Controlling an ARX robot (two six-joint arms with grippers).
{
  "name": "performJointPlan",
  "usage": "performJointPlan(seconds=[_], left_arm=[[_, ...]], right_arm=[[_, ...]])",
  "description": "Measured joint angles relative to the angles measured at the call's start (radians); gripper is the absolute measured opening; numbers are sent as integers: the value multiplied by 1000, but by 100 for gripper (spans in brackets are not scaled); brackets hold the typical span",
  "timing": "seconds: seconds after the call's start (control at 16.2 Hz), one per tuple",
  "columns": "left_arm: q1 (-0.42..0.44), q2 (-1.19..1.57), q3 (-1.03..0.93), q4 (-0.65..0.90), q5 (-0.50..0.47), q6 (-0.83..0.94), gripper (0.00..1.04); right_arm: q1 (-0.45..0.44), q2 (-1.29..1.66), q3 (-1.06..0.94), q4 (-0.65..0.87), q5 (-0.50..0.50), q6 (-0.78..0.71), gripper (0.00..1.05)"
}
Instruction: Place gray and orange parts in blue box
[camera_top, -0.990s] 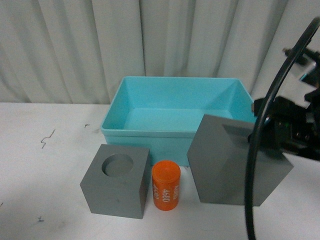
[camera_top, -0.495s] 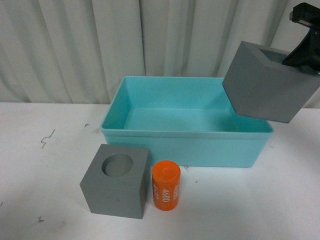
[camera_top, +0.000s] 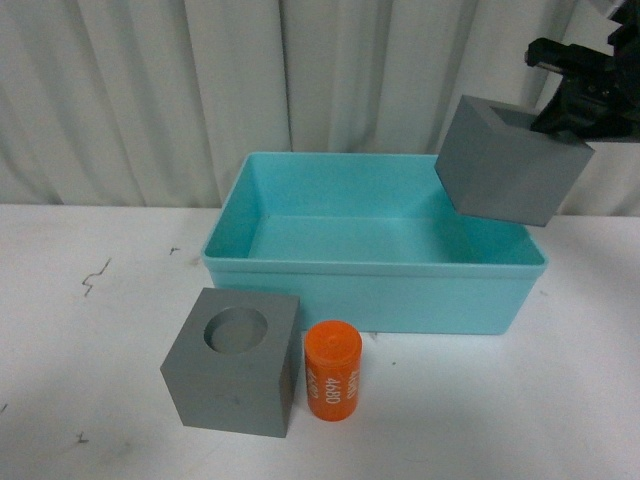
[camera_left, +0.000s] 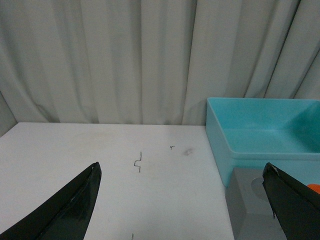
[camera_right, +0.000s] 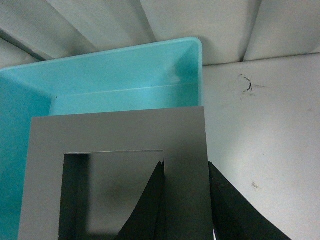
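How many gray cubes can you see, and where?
2. The round-recess cube sits on the table in front of the blue box; the square-recess cube hangs in the right gripper above its right end.

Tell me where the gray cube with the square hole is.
Front view, right side: the square-hole gray cube hangs tilted in the right arm's jaws, above the right end of the blue box.

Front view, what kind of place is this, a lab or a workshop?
Probably a robot test bench in a lab: a plain white table, a pale curtain backdrop, and simple props, like the gray cube the right pincer holds over the blue box.
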Motion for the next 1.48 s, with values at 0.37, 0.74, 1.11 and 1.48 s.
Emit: performJointPlan(seconds=[0.37, 0.74, 1.11, 1.48], left_arm=[[0, 0, 0, 0, 0, 0, 98], [0, 0, 0, 0, 0, 0, 98], [0, 0, 0, 0, 0, 0, 98], [0, 0, 0, 0, 0, 0, 98]], right_arm=[[68, 80, 85, -9, 14, -5, 19], [87, 176, 110, -10, 69, -14, 19], [97, 214, 115, -6, 87, -24, 19], [96, 214, 117, -11, 99, -42, 62]])
